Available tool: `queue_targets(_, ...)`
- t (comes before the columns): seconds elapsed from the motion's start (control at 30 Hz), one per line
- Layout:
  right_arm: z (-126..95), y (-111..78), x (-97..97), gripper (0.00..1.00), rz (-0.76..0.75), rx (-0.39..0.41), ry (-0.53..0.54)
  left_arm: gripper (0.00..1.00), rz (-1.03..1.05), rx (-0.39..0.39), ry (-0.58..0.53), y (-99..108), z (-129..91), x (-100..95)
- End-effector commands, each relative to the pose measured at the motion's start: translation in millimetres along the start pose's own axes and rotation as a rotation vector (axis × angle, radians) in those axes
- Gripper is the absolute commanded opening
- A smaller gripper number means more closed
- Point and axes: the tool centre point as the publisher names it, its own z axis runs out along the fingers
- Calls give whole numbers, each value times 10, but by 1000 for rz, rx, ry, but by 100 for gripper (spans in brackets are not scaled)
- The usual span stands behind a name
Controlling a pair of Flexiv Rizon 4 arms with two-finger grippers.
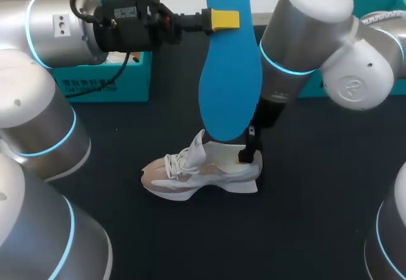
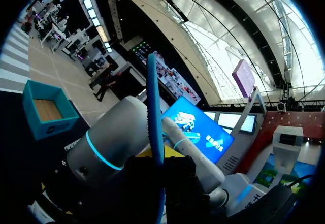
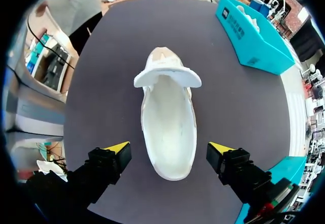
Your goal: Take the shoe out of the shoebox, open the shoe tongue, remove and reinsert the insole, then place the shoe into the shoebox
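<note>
A long blue insole (image 1: 229, 83) hangs upright above the table, and my left gripper (image 1: 222, 20) is shut on its upper part. The left wrist view shows the insole (image 2: 154, 107) edge-on, rising between that gripper's (image 2: 157, 158) fingers. Below it, a white and beige shoe (image 1: 200, 172) stands on the dark table with its toe to the left. Its tongue (image 3: 167, 76) is folded forward and its white inside is bare. My right gripper (image 1: 249, 153) is down at the heel. It stands open (image 3: 169, 150) with one finger on each side of the shoe (image 3: 167, 117).
A teal shoebox (image 1: 104, 77) sits at the back left, partly behind my left arm. A second teal box (image 1: 380, 7) stands at the back right behind my right arm. In the right wrist view a teal box (image 3: 254, 41) lies ahead of the shoe, off to one side.
</note>
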Motion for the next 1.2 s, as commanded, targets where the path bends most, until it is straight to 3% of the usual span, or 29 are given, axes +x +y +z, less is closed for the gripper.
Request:
queue_targets(0.03, 258, 202, -86, 100, -15, 8, 31, 0, 0, 0, -1, 12, 2, -5)
queue_targets(0.33, 601, 320, -251, 100, -36, -15, 63, 0, 0, 0, -1, 12, 2, -5)
queue_targets(0.73, 891, 144, -360, 100, 0, 75, 52, 0, 0, 0, -1, 12, 2, -5)
queue_targets(0.8, 907, 137, -360, 86, 16, 87, 50, 0, 0, 0, -1, 12, 2, -5)
queue_targets(0.93, 928, 165, -337, 77, 26, 107, 42, 0, 0, 0, -1, 12, 2, -5)
queue_targets(0.97, 941, 151, -339, 66, 42, 101, 45, 0, 0, 0, -1, 12, 2, -5)
queue_targets(1.0, 946, 134, -342, 49, 43, 102, 45, 0, 0, 0, -1, 12, 2, -5)
queue_targets(1.07, 951, 102, -343, 36, 54, 109, 46, 0, 0, 0, -1, 12, 2, -5)
queue_targets(1.1, 949, 93, -341, 22, 54, 111, 46, 0, 0, 0, -1, 12, 2, -5)
queue_targets(1.13, 949, 83, -336, 0, 58, 118, 47, 0, 0, 0, -1, 12, 2, -5)
queue_targets(1.2, 947, 69, -324, 0, 56, 122, 50, 0, 0, 0, -1, 12, 2, -5)
